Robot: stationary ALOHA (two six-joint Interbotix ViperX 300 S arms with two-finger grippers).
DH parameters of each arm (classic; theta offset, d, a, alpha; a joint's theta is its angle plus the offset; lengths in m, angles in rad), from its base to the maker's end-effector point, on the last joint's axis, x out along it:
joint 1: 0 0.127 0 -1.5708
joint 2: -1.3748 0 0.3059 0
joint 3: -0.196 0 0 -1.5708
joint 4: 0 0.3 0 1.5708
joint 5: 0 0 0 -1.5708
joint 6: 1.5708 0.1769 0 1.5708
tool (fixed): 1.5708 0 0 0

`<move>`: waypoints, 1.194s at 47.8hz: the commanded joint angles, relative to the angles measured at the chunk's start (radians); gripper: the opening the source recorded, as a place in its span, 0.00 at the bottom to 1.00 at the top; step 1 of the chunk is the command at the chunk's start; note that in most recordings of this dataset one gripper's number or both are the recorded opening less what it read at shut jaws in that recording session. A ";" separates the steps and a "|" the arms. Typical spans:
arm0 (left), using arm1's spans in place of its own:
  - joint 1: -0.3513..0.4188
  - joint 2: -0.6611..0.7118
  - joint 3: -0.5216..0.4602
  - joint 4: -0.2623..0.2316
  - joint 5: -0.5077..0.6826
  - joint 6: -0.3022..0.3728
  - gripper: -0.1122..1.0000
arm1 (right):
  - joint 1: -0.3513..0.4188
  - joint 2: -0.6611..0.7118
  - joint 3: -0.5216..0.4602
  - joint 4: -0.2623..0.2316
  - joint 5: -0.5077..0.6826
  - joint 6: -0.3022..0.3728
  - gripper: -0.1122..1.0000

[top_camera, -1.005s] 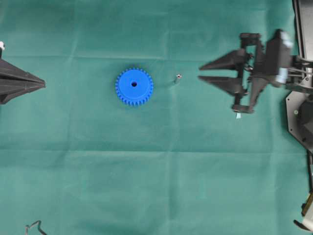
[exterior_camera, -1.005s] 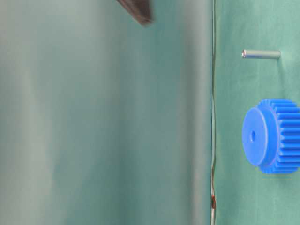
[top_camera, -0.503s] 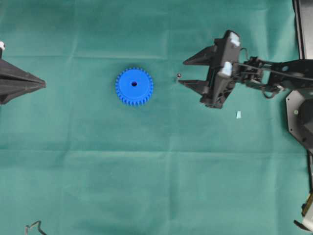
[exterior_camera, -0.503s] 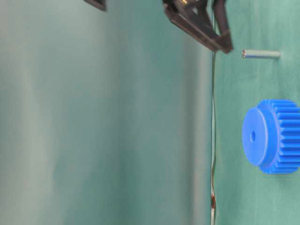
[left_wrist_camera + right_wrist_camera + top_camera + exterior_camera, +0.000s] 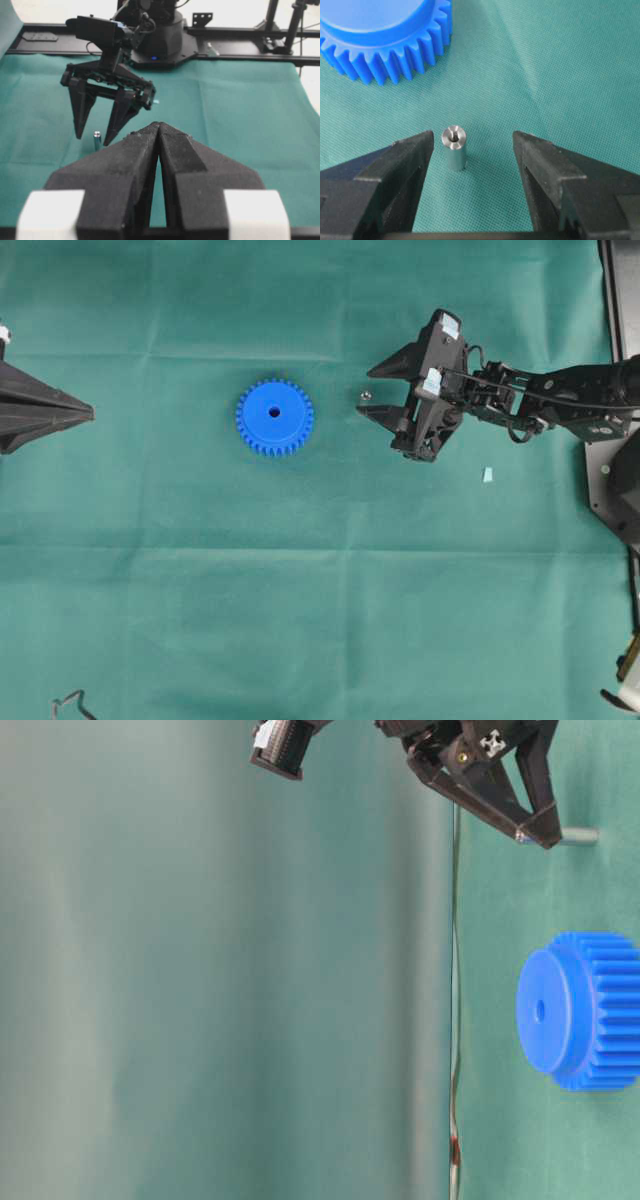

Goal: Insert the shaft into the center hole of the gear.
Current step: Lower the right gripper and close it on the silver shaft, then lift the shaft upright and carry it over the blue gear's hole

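Note:
The blue gear [image 5: 275, 417] lies flat on the green cloth, its center hole [image 5: 274, 412] facing up. It also shows in the table-level view [image 5: 580, 1011] and the right wrist view [image 5: 385, 35]. The shaft [image 5: 365, 396] stands upright to the gear's right. It shows in the right wrist view [image 5: 454, 148] and the left wrist view [image 5: 97, 139]. My right gripper [image 5: 371, 390] is open, its fingertips on either side of the shaft and apart from it; the shaft stands close to the left finger [image 5: 405, 165]. My left gripper [image 5: 88, 413] is shut and empty at the left edge.
A small pale blue-white scrap [image 5: 487, 475] lies on the cloth right of the right gripper. The right arm's base [image 5: 615, 480] stands at the right edge. A thin cable end [image 5: 68, 702] shows at the bottom left.
My right gripper has moved left and down toward the shaft, and its open fingertips now flank it. The gear, the shaft and the left gripper have not moved.

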 commanded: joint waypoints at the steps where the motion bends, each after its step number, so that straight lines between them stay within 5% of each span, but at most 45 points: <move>1: -0.002 0.006 -0.023 0.003 -0.005 0.000 0.10 | -0.003 -0.009 -0.012 0.003 -0.011 0.002 0.72; 9: -0.002 0.006 -0.023 0.003 -0.003 0.000 0.10 | -0.003 -0.009 -0.008 0.003 -0.011 0.002 0.59; 17: 0.000 0.002 -0.025 0.002 0.008 0.000 0.10 | -0.003 -0.009 -0.009 0.003 -0.003 0.002 0.29; 37: 0.000 0.002 -0.025 0.003 0.014 0.000 0.10 | -0.003 -0.021 -0.017 0.003 0.005 0.003 0.28; 57: -0.002 0.000 -0.025 0.003 0.014 -0.009 0.10 | -0.003 -0.196 -0.018 0.003 0.107 0.002 0.28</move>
